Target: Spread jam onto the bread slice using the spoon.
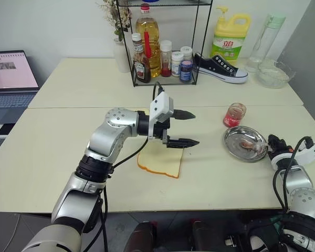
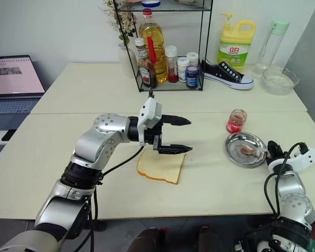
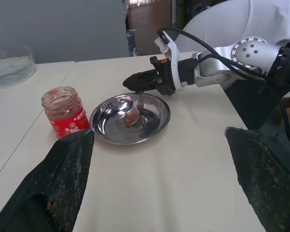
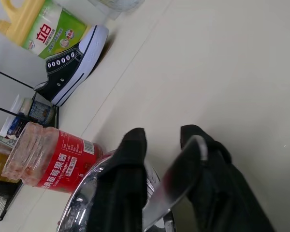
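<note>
The bread slice [image 1: 160, 163] lies flat on the table, white with a tan crust. Just above its far edge hovers my left gripper [image 1: 196, 128], open and empty, its fingers [image 3: 63, 179] spread wide and pointing toward the right. To the right, the spoon [image 3: 134, 112] rests with its reddish bowl in the round steel dish [image 1: 231, 142]. My right gripper [image 3: 130, 83] is at the dish's near-right rim, closing on the spoon's handle [image 4: 176, 181]. The jam [image 1: 234, 115] is in a small glass jar with a red label, standing open just behind the dish.
A wire rack [image 1: 163, 58] of bottles stands at the back centre. A black shoe [image 1: 220, 67], a yellow detergent bottle [image 1: 230, 37] and a glass bowl [image 1: 273, 73] sit to its right. A laptop [image 1: 10, 79] is at far left.
</note>
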Motion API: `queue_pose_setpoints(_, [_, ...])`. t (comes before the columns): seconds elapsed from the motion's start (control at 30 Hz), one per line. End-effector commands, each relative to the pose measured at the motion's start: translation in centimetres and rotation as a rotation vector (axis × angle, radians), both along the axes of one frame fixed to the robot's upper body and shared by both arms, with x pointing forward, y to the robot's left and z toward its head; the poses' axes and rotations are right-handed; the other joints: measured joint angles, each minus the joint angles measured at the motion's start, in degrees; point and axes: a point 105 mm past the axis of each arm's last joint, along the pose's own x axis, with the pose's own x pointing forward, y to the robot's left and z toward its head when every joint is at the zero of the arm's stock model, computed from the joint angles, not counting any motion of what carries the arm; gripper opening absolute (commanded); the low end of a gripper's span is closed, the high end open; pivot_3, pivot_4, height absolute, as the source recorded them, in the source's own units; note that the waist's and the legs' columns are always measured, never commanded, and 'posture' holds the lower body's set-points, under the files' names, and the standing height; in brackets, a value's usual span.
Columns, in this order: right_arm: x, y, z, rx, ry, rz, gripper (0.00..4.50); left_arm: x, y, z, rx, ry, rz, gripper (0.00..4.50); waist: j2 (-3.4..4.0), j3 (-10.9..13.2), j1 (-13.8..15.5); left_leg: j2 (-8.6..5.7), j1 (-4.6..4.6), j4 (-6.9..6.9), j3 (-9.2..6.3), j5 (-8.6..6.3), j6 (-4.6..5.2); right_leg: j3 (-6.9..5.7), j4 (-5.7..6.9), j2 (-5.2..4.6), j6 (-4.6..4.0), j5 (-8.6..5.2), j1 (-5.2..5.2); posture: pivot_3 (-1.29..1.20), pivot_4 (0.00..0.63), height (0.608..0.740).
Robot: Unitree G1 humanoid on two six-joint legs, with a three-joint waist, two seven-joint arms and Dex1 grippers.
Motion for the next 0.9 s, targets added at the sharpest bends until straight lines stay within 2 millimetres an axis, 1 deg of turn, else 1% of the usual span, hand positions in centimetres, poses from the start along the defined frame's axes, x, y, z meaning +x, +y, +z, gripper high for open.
queue_pose_setpoints(0.03, [-0.2,-0.9,1.1,-0.032,-0.031,-0.036,0.02,-0.2,0.0,1.4,-0.031,-0.053,0.0,4.5,-0.01,-0.01,0.1,0.0,0.05,0.0,0.0,0.0,0.0,0.0,0.0,0.0,0.0,0.0,0.06,0.0,0.15,0.74])
queue_pose_setpoints(0.17, [-0.2,-0.8,1.9,-0.048,-0.056,-0.03,0.02,-0.2,-0.1,1.5,-0.035,-0.052,-0.001,4.5,0.0,-0.01,0.14,-0.01,0.08,-0.01,-0.01,0.0,0.0,0.0,-0.03,-0.01,0.0,0.0,0.1,0.0,0.15,0.74])
queue_pose_setpoints(0.2, [-0.2,-0.6,2.4,-0.055,-0.074,-0.023,0.02,-0.2,-0.1,1.5,-0.038,-0.053,0.001,4.5,0.0,-0.01,0.1,0.0,0.08,-0.01,0.0,0.0,0.0,0.01,-0.03,-0.01,0.0,0.0,0.1,0.0,0.15,0.74])
queue_pose_setpoints(0.27, [0.0,0.2,4.3,-0.11,-0.117,0.019,0.02,0.1,0.0,1.7,-0.052,-0.059,0.016,4.5,0.03,0.0,0.09,0.01,0.09,-0.01,0.0,0.0,0.0,0.0,-0.01,0.0,0.0,0.0,0.08,0.0,0.15,0.74])
queue_pose_setpoints(0.43, [0.6,3.6,10.2,-0.302,-0.23,0.18,0.02,1.1,0.5,2.3,-0.092,-0.072,0.072,4.5,0.25,0.14,-0.01,0.0,0.07,-0.02,0.07,0.0,0.0,0.09,0.0,-0.01,0.0,0.0,0.03,0.0,0.15,0.74])
queue_pose_setpoints(0.53, [1.3,5.1,12.7,-0.422,-0.26,0.26,0.02,1.9,0.6,2.3,-0.115,-0.071,0.105,4.5,0.27,0.15,0.0,0.01,0.08,-0.03,0.05,0.0,0.0,0.05,-0.01,0.01,0.01,0.0,0.03,0.0,0.15,0.74])
queue_pose_setpoints(0.67, [2.7,5.9,15.6,-0.506,-0.307,0.3,0.02,2.8,0.3,2.1,-0.145,-0.074,0.146,4.5,0.26,0.15,0.0,0.0,0.06,-0.01,0.04,0.0,0.01,0.01,-0.03,0.0,0.01,0.0,0.04,0.0,0.15,0.74])
queue_pose_setpoints(0.77, [4.0,6.5,17.3,-0.581,-0.331,0.313,0.02,3.2,0.0,2.2,-0.165,-0.079,0.159,4.5,0.25,0.16,0.0,-0.01,0.03,0.0,0.03,0.0,0.01,0.0,-0.03,-0.01,0.01,0.0,0.03,0.0,0.15,0.74])
queue_pose_setpoints(0.8, [4.3,6.6,17.6,-0.601,-0.333,0.314,0.02,3.2,-0.1,2.3,-0.168,-0.082,0.161,4.5,0.25,0.16,-0.01,-0.02,0.02,0.0,0.02,0.0,0.01,-0.01,-0.03,-0.02,0.01,0.0,0.02,0.0,0.15,0.74])
queue_pose_setpoints(0.9, [5.9,6.8,17.3,-0.679,-0.318,0.321,0.02,3.2,-0.3,2.6,-0.176,-0.09,0.162,4.5,0.25,0.16,-0.04,-0.02,-0.01,-0.01,0.01,0.0,0.0,-0.02,-0.04,-0.01,0.01,0.0,0.0,0.0,0.15,0.74])
